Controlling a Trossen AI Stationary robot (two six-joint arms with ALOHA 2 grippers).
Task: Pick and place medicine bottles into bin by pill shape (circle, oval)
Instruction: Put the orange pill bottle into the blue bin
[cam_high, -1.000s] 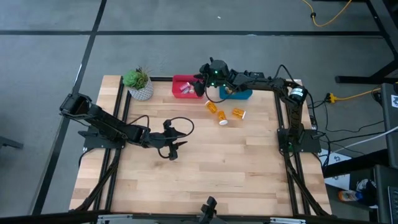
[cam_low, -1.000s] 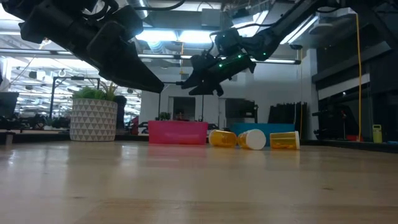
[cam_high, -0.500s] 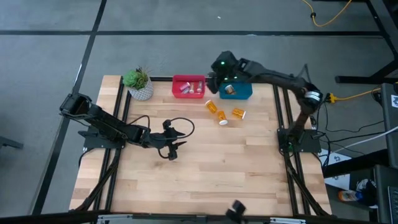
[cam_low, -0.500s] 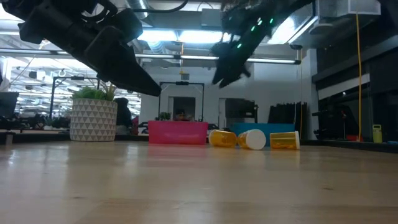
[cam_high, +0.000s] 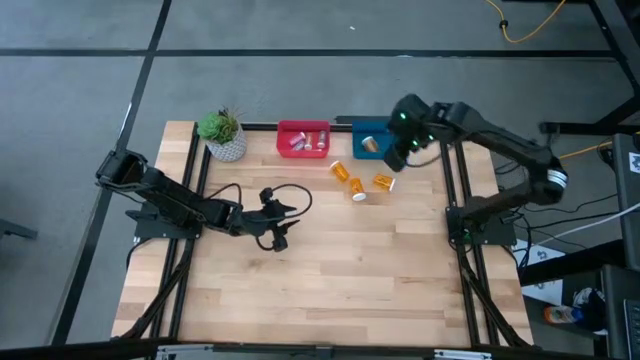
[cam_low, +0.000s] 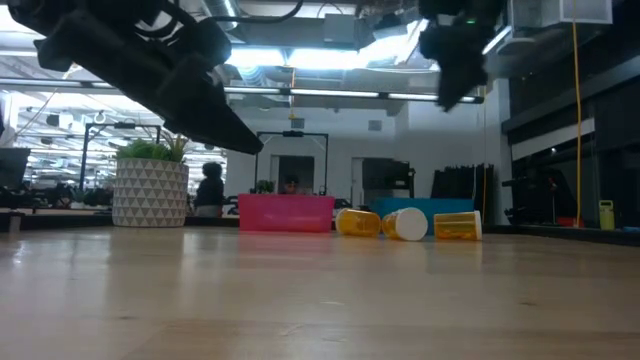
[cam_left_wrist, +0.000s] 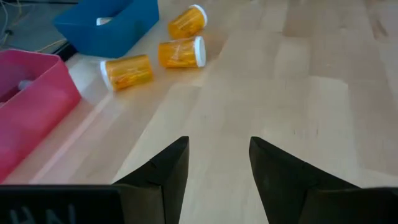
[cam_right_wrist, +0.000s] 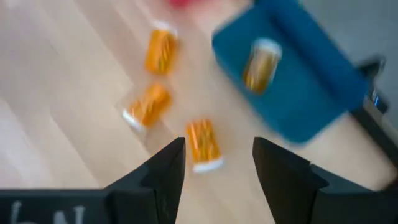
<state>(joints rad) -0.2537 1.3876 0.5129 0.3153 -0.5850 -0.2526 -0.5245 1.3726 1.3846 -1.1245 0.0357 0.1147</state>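
1. Right gripper (cam_high: 398, 157) hangs above the table's far right, just over the near edge of the blue bin (cam_high: 378, 150), w/ nothing between its fingers; jaws parted, empty, as the right wrist view shows.
2. Three orange bottles lie loose on the wood just near of the two bins: bottle A (cam_high: 341, 171) furthest left, bottle B (cam_high: 357, 190) nearest, bottle C (cam_high: 384, 182) furthest right. A fourth bottle (cam_right_wrist: 260, 63) already sits in the blue bin; vials (cam_high: 298, 143) are in the pink bin (cam_high: 302, 127).
3. Likely next pick is bottle C, closest to the gripper.
4. To do it well: come straight down, jaws square across the barrel, not cap-to-base, since it lies on its side & may roll.
5. Check pill shape before choosing a bin; can't tell it from these views.
6. Left gripper (cam_high: 279, 226) waits mid-left, jaws apart, empty.
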